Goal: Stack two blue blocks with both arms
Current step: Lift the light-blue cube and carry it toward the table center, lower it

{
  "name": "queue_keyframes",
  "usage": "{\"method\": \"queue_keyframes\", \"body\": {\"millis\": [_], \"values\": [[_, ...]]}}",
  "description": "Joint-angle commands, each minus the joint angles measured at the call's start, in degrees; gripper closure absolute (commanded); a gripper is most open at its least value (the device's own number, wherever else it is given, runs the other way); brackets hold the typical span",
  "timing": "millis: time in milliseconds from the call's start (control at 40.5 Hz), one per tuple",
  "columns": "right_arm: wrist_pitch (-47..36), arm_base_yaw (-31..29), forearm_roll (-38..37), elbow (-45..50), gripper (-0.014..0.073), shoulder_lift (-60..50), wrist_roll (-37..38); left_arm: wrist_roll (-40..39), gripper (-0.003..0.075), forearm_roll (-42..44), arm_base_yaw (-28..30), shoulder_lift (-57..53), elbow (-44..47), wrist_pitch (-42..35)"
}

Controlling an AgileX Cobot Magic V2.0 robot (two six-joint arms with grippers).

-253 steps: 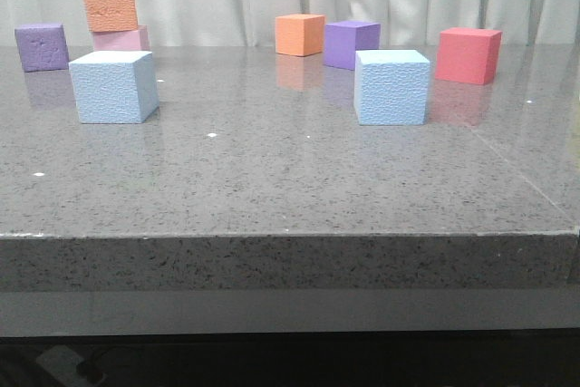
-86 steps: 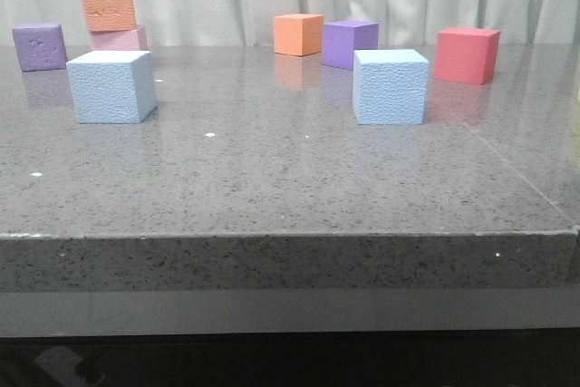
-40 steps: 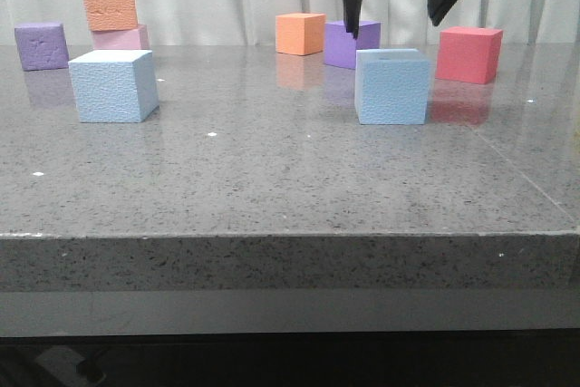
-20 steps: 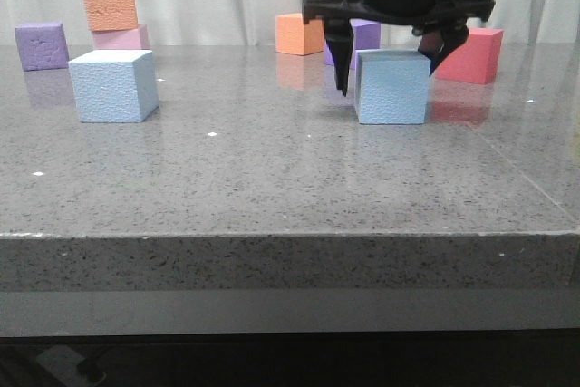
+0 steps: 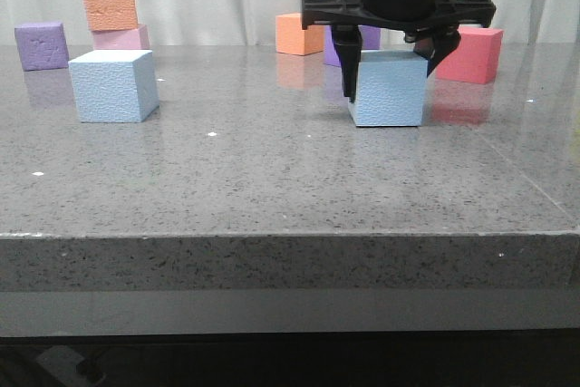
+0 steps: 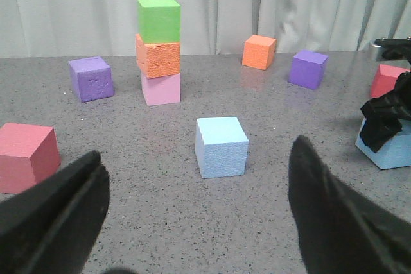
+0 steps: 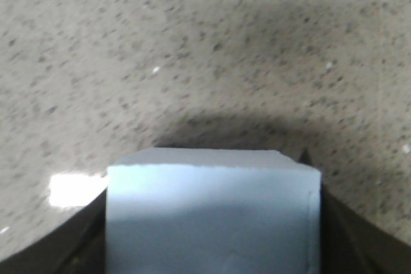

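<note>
Two pale blue blocks stand on the grey table. The left blue block (image 5: 113, 86) stands alone; it also shows in the left wrist view (image 6: 221, 147). My right gripper (image 5: 390, 79) has come down over the right blue block (image 5: 388, 90), with a black finger pressed on each side of it. The right wrist view shows that block (image 7: 212, 216) filling the gap between the fingers. It still touches the table. My left gripper (image 6: 196, 222) is open and empty, well short of the left block. It is out of the front view.
A stack of green, orange and pink cubes (image 5: 109, 2) stands at the back left beside a purple cube (image 5: 41, 45). An orange cube (image 5: 294, 33), a purple cube (image 5: 367, 38) and a red cube (image 5: 471, 53) stand behind the right block. Another red cube (image 6: 26, 157) lies left of the left gripper.
My right gripper came down from above onto the right blue block and its fingers closed against the sides. The block shifted slightly left. The left blue block has not moved.
</note>
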Motion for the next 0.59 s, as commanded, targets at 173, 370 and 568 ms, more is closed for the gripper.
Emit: {"method": "queue_keyframes", "body": {"millis": [173, 370, 568], "values": [[0.6, 6.1, -0.7, -10.4, 0.0149, -2.4, 1.6, -0.6, 0.0154, -0.4, -0.4, 0.8, -1.8, -4.3], [5.0, 8.9, -4.5, -17.2, 0.0149, 2.2, 6.5, -0.6, 0.0154, -0.4, -0.4, 0.8, -1.8, -4.3], [4.3, 9.0, -3.8, -18.0, 0.0141, 4.8, 8.5, -0.6, 0.0154, -0.4, -0.4, 0.8, -1.8, -4.3]]}}
